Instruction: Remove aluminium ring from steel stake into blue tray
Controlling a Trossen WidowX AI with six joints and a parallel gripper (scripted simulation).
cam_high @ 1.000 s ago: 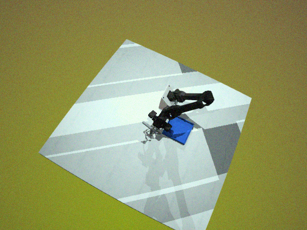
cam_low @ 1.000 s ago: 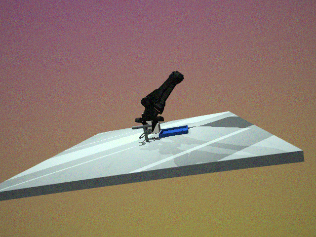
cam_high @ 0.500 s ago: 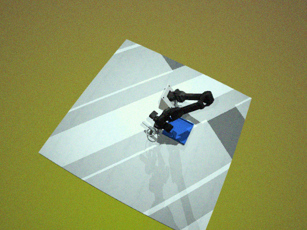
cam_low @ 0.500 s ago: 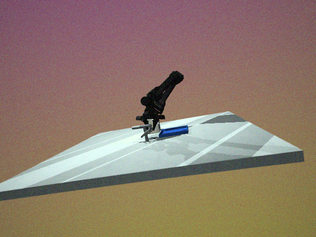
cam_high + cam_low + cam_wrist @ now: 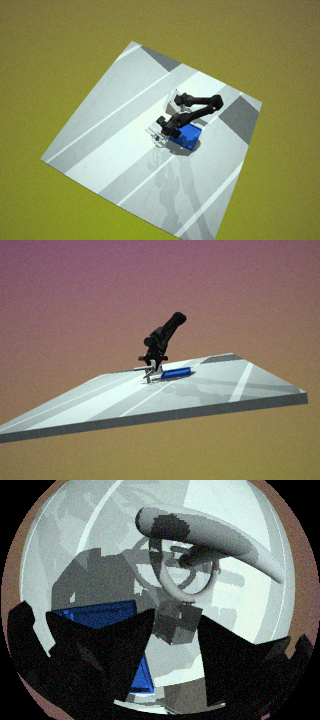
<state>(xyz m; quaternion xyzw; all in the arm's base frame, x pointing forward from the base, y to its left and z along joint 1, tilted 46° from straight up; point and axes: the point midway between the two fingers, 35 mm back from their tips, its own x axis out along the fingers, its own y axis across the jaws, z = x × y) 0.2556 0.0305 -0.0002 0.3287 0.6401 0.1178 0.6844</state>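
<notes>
Gripper was clamped on the ring's welded tab, fingers held apart by it. Ring sat tilted, lifted off the tabletop, under the cross-bar. Stake's post crossed the ring's outline; couldn't tell whether it was threaded through. Blue tray was just beside the stake, ring outside it. Arm was bent, reaching down over the tray's stake-side edge.
</notes>
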